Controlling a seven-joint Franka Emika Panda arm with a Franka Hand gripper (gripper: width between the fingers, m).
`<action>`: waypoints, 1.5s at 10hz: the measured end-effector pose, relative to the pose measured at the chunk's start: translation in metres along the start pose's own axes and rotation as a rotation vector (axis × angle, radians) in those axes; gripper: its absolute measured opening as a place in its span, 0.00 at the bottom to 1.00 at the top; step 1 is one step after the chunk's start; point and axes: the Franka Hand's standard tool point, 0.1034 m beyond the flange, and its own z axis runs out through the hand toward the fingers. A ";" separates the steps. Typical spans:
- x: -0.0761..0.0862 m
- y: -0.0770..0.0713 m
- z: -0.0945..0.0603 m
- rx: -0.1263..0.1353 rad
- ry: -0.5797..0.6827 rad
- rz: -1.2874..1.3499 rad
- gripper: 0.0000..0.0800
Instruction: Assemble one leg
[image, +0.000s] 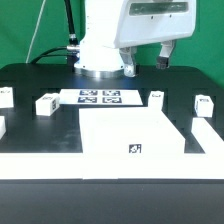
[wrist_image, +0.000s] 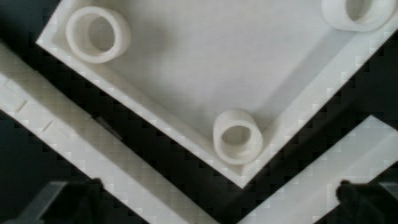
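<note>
Several small white legs with black tags stand on the black table in the exterior view: one (image: 45, 104) and another (image: 5, 97) on the exterior view's left, one (image: 156, 98) and another (image: 204, 104) on its right. The large white square panel (image: 135, 128) lies in the middle. My gripper (image: 147, 60) hangs high above the panel's front right corner, open and empty. In the wrist view the gripper (wrist_image: 217, 205) is wide open over a corner of the panel (wrist_image: 205, 70), whose round sockets (wrist_image: 240, 135) show. No leg shows there.
The marker board (image: 100, 97) lies behind the panel. A white raised frame (image: 40, 152) runs along the front and the exterior view's right side (image: 207, 135) of the panel. Its bars (wrist_image: 89, 140) show in the wrist view too.
</note>
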 end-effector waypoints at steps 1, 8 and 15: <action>0.000 0.000 0.000 0.000 0.000 0.000 0.81; -0.001 -0.001 0.002 0.002 -0.002 0.000 0.81; -0.026 -0.019 0.034 0.025 -0.013 -0.392 0.81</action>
